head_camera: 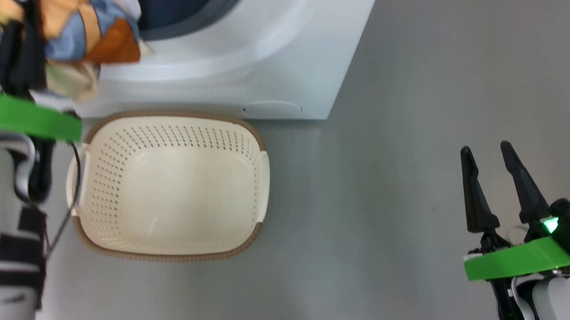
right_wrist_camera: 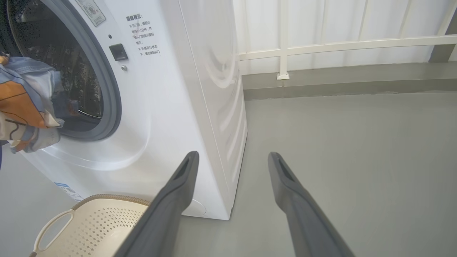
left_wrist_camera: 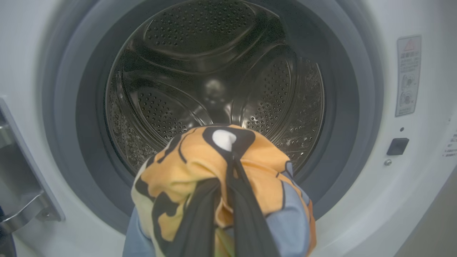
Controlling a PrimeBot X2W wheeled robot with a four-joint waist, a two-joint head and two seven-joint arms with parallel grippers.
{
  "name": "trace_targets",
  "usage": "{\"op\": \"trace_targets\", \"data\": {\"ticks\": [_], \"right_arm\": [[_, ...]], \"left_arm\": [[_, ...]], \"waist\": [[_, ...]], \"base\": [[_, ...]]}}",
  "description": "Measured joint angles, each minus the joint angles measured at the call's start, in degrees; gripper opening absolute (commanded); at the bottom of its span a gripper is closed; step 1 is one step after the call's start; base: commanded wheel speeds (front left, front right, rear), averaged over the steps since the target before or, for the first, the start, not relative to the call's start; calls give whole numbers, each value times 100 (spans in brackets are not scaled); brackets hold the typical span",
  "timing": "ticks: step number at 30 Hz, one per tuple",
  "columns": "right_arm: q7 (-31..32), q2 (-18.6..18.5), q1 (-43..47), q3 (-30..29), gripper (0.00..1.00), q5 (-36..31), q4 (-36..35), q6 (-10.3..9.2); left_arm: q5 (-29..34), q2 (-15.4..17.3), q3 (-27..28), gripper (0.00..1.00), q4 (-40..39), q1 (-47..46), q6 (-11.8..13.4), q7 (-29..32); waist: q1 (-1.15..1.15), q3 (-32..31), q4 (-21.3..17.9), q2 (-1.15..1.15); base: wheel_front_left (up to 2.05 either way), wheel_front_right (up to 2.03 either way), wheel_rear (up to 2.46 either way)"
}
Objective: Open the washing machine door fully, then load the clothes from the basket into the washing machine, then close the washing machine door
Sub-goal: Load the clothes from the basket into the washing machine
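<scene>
The left gripper (left_wrist_camera: 225, 173) is clenching the bunched clothes (left_wrist_camera: 178, 167) at the lower middle of its wrist view, just before the washing machine (left_wrist_camera: 357, 185) and its open drum mouth. The basket (head_camera: 178, 115) is sitting centre-left in the head view, just below the machine's front. The right gripper (head_camera: 486, 149) is hanging at lower right, fingers spread wide, grasping nothing.

Head downward, left wrist close into drum (left_wrist_camera: 214, 71), right wrist low, washing machine (right_wrist_camera: 171, 107) shared

Our left gripper (head_camera: 22, 11) clamps clothes (head_camera: 93, 26) at washer (head_camera: 272, 53) opening. Basket (head_camera: 177, 116) on floor (head_camera: 393, 112) just before washer. Our right gripper (head_camera: 486, 149) spread wide, well right of basket.
</scene>
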Motion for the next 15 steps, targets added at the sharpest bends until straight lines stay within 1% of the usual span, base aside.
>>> {"op": "trace_targets", "data": {"ticks": [8, 15], "right_arm": [[0, -3, -381, 203, 100, 0, -67, 0], [0, 5, -632, 325, 100, 0, -94, 1]], "left_arm": [[37, 255, -27, 0, 1061, -1360, 0, -1], [96, 447, -20, 0, 1863, -2359, 0, -2]], "waist": [[0, 523, -148, 0], [0, 921, -376, 0]], "base": [[0, 0, 0], [0, 0, 0]]}}
